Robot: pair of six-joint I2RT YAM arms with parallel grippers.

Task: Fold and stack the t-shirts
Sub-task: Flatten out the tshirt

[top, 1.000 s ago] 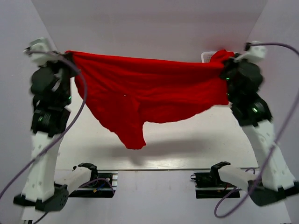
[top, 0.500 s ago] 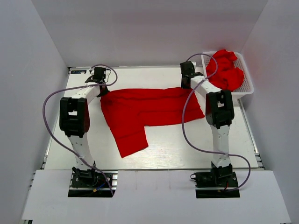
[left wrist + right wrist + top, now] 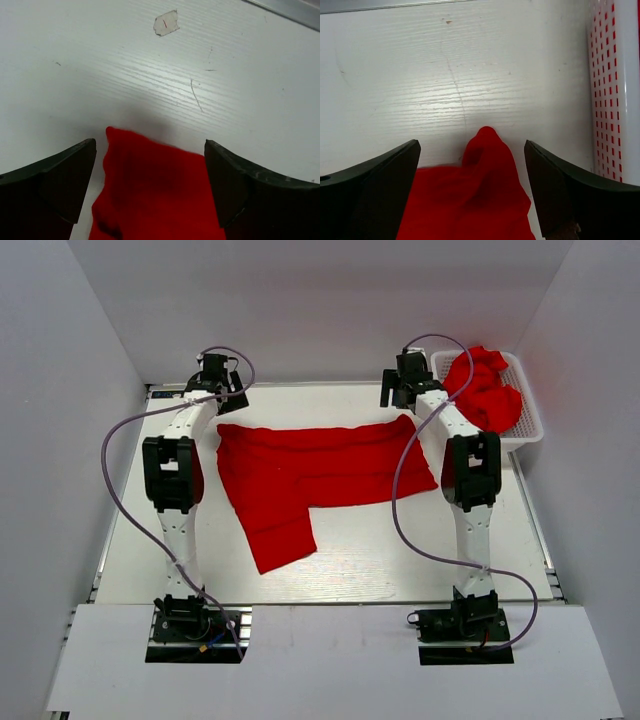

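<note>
A red t-shirt (image 3: 315, 475) lies spread on the white table, one sleeve pointing toward the near edge at the left. My left gripper (image 3: 217, 380) hovers open just beyond the shirt's far left corner (image 3: 150, 190), which lies loose between the wide dark fingers (image 3: 55, 180). My right gripper (image 3: 405, 385) stands open over the far right corner (image 3: 487, 185), a small peak of cloth between its fingers (image 3: 560, 195) and touching neither. More red t-shirts (image 3: 485, 390) are heaped in the basket at the back right.
A white lattice basket (image 3: 530, 425) stands at the far right corner of the table; its wall (image 3: 615, 90) shows beside my right gripper. A rail (image 3: 300, 386) runs along the table's far edge. White walls enclose the space.
A second ago both grippers held the shirt stretched in the air. It was lowered flat onto the table, and both grippers have now opened and pulled back from its far corners.
</note>
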